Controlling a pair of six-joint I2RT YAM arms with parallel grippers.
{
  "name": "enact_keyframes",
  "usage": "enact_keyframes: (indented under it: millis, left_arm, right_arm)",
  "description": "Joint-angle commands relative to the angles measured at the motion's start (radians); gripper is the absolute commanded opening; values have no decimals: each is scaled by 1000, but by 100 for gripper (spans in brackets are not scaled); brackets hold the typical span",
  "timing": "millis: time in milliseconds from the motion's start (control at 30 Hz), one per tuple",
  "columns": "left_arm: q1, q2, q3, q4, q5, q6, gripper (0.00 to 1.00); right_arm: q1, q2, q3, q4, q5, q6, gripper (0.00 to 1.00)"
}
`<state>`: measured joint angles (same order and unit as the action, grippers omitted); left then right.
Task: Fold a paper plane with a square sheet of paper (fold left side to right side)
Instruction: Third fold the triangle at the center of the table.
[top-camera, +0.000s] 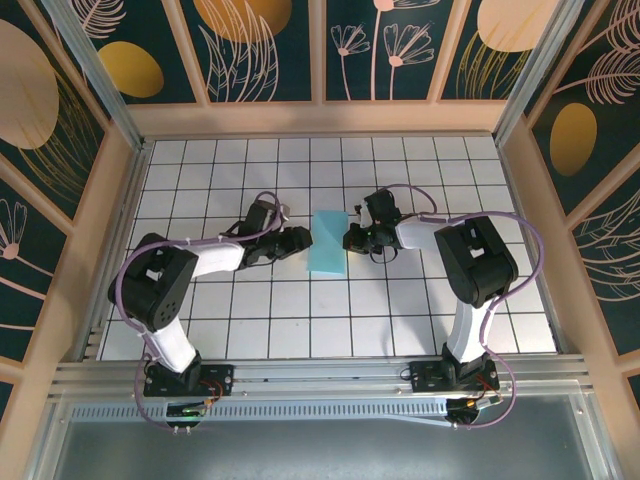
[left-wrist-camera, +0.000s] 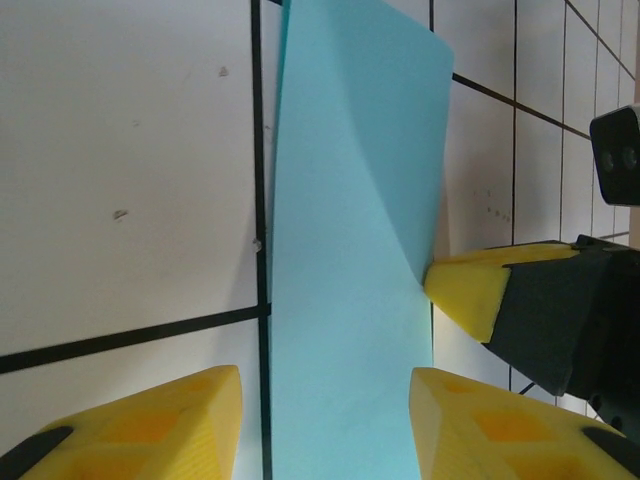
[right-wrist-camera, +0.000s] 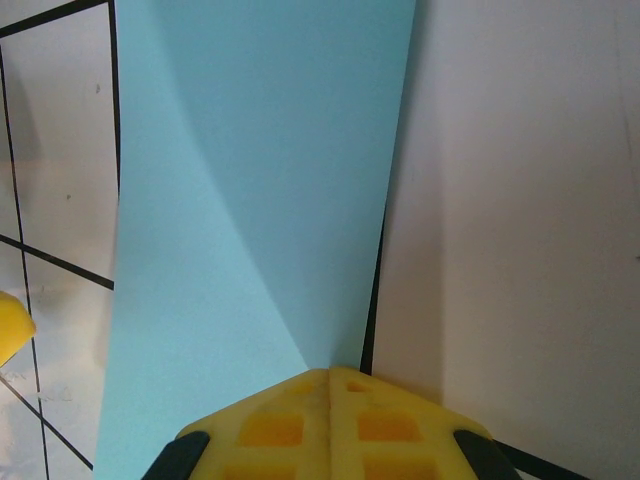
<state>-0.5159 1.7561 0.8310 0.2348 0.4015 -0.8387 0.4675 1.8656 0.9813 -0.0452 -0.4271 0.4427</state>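
Note:
The square sheet of paper (top-camera: 328, 243) lies mid-table as a narrow turquoise rectangle about one tile wide, doubled over lengthwise. Its top layer (left-wrist-camera: 350, 250) bows up slightly, with a diagonal shadow across it. My left gripper (left-wrist-camera: 325, 400) is open at the paper's left side and hovers by the middle of that side, neither yellow finger pinching it. My right gripper (right-wrist-camera: 330, 372) is shut, and its joined tips rest on the paper (right-wrist-camera: 250, 200) near the right edge. In the left wrist view, that right fingertip (left-wrist-camera: 465, 285) touches the paper's edge.
The table is a white grid of tiles (top-camera: 250, 320) with low beige walls (top-camera: 120, 200) on the left, right and back. Both arms reach inward from the near rail (top-camera: 320, 375), and their grippers (top-camera: 300, 240) (top-camera: 352, 238) flank the paper closely.

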Motion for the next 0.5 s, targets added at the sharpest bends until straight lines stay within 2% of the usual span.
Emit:
enact_keyframes:
  millis: [0, 233, 467]
  left_arm:
    - [-8, 37, 38, 12, 72, 29, 47]
    - [-10, 68, 78, -72, 27, 71, 49]
    - [-12, 99, 83, -60, 58, 75, 46]
  right_arm:
    - [8, 25, 14, -48, 45, -24, 0]
    - [7, 23, 13, -46, 42, -24, 0]
    - [7, 29, 16, -44, 42, -22, 0]
